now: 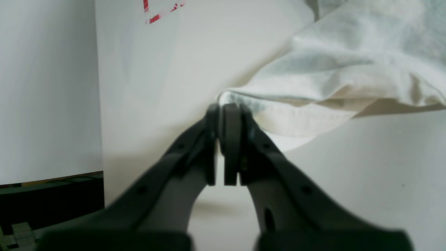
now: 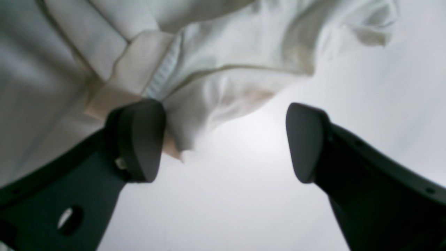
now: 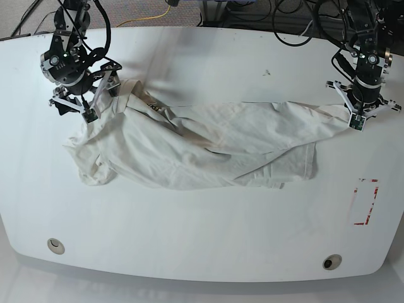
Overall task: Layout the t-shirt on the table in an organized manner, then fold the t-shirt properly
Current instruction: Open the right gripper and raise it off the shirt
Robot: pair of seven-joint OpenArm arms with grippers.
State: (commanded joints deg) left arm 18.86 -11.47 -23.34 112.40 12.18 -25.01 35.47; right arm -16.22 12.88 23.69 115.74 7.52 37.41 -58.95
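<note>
The white t-shirt lies crumpled and stretched sideways across the table; a small bit of dark print shows. In the base view my left gripper sits at the shirt's right tip. The left wrist view shows this left gripper shut, with the t-shirt hem pinched at its tips and the cloth lifted off the table. My right gripper is over the shirt's upper left corner. In the right wrist view the right gripper is open, one finger touching the t-shirt near its ribbed collar.
A red-outlined rectangle mark lies near the table's right edge, also seen as the red mark. Two grommet holes sit near the front edge. Cables run along the back edge.
</note>
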